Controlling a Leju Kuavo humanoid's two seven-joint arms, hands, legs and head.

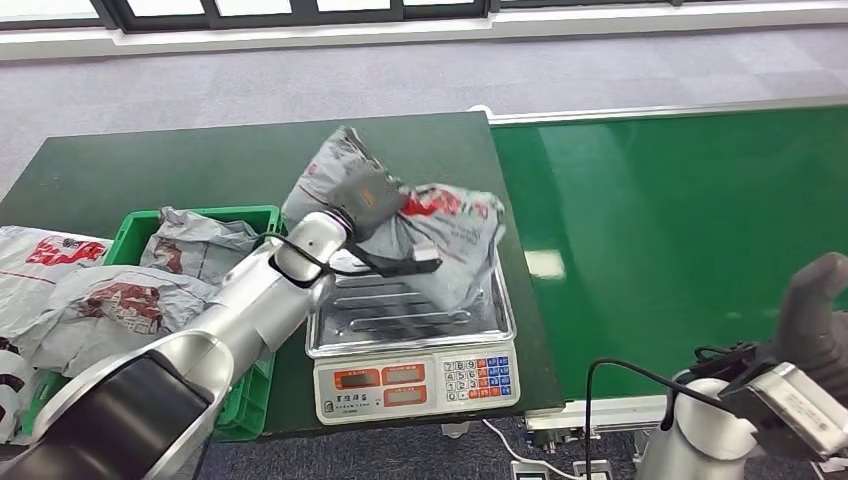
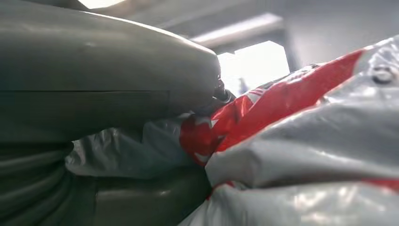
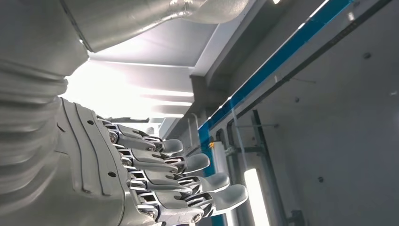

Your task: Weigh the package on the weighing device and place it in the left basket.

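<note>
A crumpled grey package with red print (image 1: 445, 232) sits over the back of the scale's steel pan (image 1: 375, 312). Its lower end reaches the pan, and I cannot tell whether it rests there. My left hand (image 1: 368, 197) grips the package from above at its left part. In the left wrist view the hand (image 2: 108, 94) presses against the grey and red wrapping (image 2: 301, 141). The green basket (image 1: 200, 214) stands left of the scale and has grey packages in it. My right hand (image 1: 815, 310) hangs low at the right, holding nothing, its fingers (image 3: 188, 181) stretched out.
The scale (image 1: 415, 382) stands near the front edge of the dark green table (image 1: 150, 165), its keypad facing me. More grey packages (image 1: 45, 255) lie left of the basket. A green conveyor belt (image 1: 680, 220) runs along the table's right side.
</note>
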